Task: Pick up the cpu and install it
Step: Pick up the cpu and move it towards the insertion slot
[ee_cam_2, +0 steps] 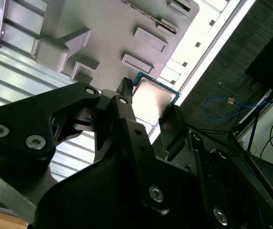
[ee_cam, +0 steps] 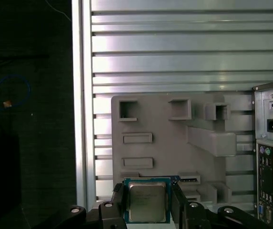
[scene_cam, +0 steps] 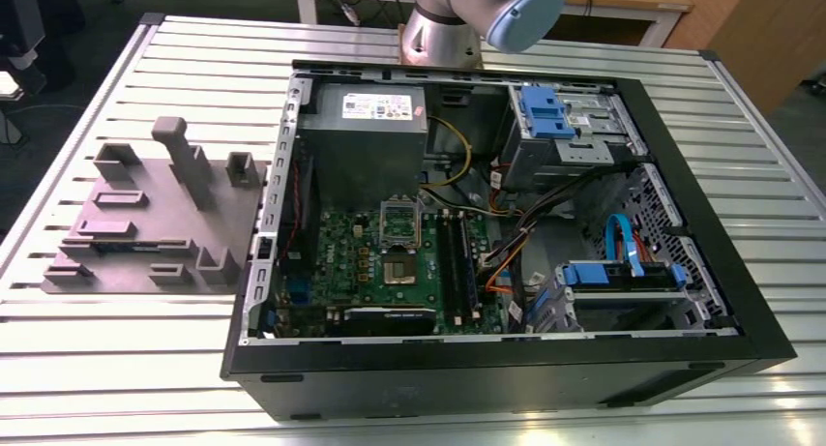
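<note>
The cpu (ee_cam: 148, 201) is a small square chip with a silvery top and a thin green rim. My gripper (ee_cam: 148, 205) is shut on it, one black finger (ee_cam: 118, 204) pressing each of two opposite edges. In the second wrist view the cpu (ee_cam_2: 153, 97) sits the same way in the gripper (ee_cam_2: 148, 113), lifted above the grey fixture block (ee_cam_2: 112, 33). In the exterior view the open computer case (scene_cam: 722, 272) lies on its side, its green motherboard (scene_cam: 387, 272) and processor socket (scene_cam: 398, 235) exposed. The arm (scene_cam: 516, 11) shows at the far edge.
The grey fixture block (scene_cam: 155, 223) with posts and recesses stands on the slatted metal table (scene_cam: 130, 369), on the exterior view's left of the case. Inside the case are a grey power supply box (scene_cam: 368, 127), blue drive brackets (scene_cam: 548, 112), black memory slots (scene_cam: 455, 262) and loose cables (scene_cam: 543, 223).
</note>
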Controlling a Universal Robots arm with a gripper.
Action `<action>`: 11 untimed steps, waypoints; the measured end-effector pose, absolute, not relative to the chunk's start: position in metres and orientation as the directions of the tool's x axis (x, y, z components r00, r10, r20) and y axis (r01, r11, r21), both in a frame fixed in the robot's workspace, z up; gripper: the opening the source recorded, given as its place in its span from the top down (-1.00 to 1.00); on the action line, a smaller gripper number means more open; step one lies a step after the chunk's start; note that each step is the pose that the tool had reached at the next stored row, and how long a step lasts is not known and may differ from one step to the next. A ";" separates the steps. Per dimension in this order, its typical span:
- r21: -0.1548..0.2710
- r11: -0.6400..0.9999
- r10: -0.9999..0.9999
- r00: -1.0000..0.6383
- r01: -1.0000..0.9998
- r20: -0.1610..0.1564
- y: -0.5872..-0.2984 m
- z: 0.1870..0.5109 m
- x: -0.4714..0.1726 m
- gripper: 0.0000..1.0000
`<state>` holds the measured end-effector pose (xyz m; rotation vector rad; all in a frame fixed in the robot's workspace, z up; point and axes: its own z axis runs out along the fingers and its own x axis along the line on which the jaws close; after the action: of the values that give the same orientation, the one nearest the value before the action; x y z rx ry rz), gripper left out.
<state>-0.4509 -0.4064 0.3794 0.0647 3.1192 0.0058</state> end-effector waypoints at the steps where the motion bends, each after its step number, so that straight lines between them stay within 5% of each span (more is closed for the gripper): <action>1: 0.004 0.999 0.042 -0.999 0.041 -0.022 -0.406 0.379 -0.450 0.06; 11: 0.004 0.999 0.042 -0.999 0.041 -0.022 -0.406 0.379 -0.445 0.06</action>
<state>-0.4453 -0.4064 0.3794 0.0648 3.1192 0.0057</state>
